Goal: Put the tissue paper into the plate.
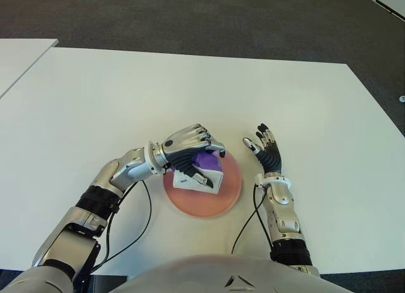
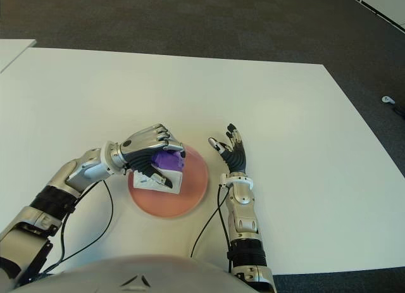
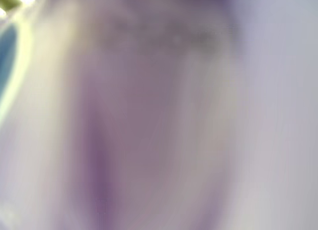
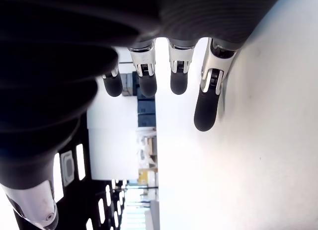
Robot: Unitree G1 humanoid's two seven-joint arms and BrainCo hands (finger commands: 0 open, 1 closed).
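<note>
Left eye view gives you the clearest read: your left hand [image 1: 190, 147] sits over the pink plate [image 1: 229, 190], its fingers curled around the tissue paper [image 1: 204, 174], a white pack with a purple top. The pack is inside the plate's rim, toward the plate's left half, and it shows tilted under the hand, with the thumb pressing one side and the other fingers wrapped over the top. You cannot tell from the eye views whether the pack's underside already touches the plate or hangs just above it. The plate itself lies flat on the white table [image 1: 190, 84], near the robot's body and close to the table's near edge. Your left wrist view is filled with a soft purple and white blur, too close to make out any detail, so it tells you nothing more about the grasp. Your right hand [image 1: 264, 149] shows just beside the plate on its right side, apart from the rim, palm turned inward and fingers [image 4: 206, 106] straight and spread, gripping nothing. The right wrist view confirms that: the fingertips stand extended next to the bare tabletop with nothing between them. Dark carpet [image 1: 190, 18] lies beyond the table's far edge, and a second white table [image 1: 19, 56] shows at the far left.
</note>
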